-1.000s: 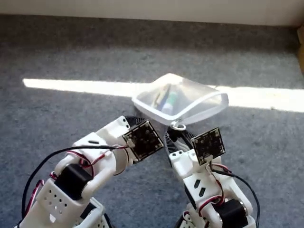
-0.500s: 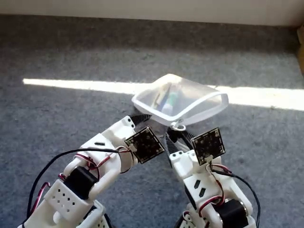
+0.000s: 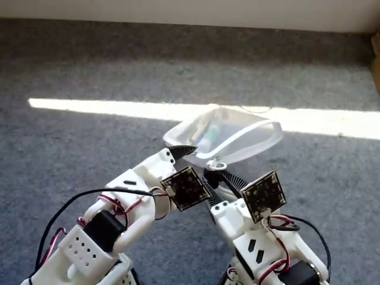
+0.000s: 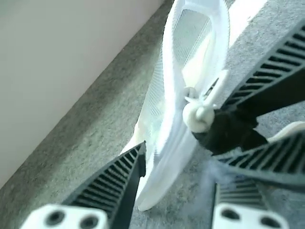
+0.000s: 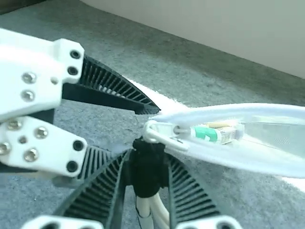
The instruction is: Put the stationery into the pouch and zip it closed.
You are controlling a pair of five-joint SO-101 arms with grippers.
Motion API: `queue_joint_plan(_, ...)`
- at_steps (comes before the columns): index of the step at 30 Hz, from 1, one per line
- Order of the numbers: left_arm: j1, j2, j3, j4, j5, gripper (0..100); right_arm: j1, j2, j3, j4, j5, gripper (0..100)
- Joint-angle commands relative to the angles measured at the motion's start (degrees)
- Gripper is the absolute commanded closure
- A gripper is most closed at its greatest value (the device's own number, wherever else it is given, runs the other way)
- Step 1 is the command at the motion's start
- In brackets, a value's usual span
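Both arms are in tight on the near end of the pouch [image 3: 237, 133], which sits on the grey carpet [image 3: 89, 154] just ahead of them, in a stripe of sunlight. The right fingers [image 5: 169, 164] are pressed together on the dark tab of the pull [image 5: 153, 131], with the white ring standing just past their tips. That grip looks solid. The left fingers [image 4: 136, 162] are spread apart and straddle the same near end of the pouch. One tip is right against its side, but I can't see them clamped on anything. The stationery [image 5: 212, 133] is inside, a green-and-white piece lying just beyond the pull, so by my reading the loading is done and only the zip is left. And the zip looks open, with its two white edges splitting apart from the pull and running away from the arms. Here's what matters. The pouch's long axis points away from the fingers, toward the far right in the high view, and the pull is parked at the near end. So I'd expect the closing stroke to run outward along that line, with the right arm doing the pulling. The left arm is nearest the end that needs anchoring. If it doesn't pinch down first, my guess is the whole pouch just slides along with the pull.
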Motion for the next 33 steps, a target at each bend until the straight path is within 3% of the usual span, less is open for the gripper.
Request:
queue_joint_plan(1, 2.07, -0.92, 1.8, -4.75, 1.23, 77, -1.27, -0.04, -3.82, 1.01, 0.79, 99.3)
queue_joint_plan(7, 4.35, -1.54, 7.6, -12.57, 2.55, 87, -0.92, -0.04, -3.74, 1.01, 0.79, 99.3)
queue_joint_plan(14, 4.26, -1.54, 7.87, -13.01, 2.55, 100, -0.75, -0.13, -3.82, 0.57, 0.62, 99.3)
queue_joint_plan(28, -0.57, -1.54, 7.96, -12.92, 2.64, 99, 12.09, -0.13, -3.38, -4.97, 0.18, 99.3)
queue_joint_plan(33, -1.27, -1.54, 7.43, -9.41, 2.73, 99, 16.4, -0.13, -3.38, -8.84, -4.48, 99.3)
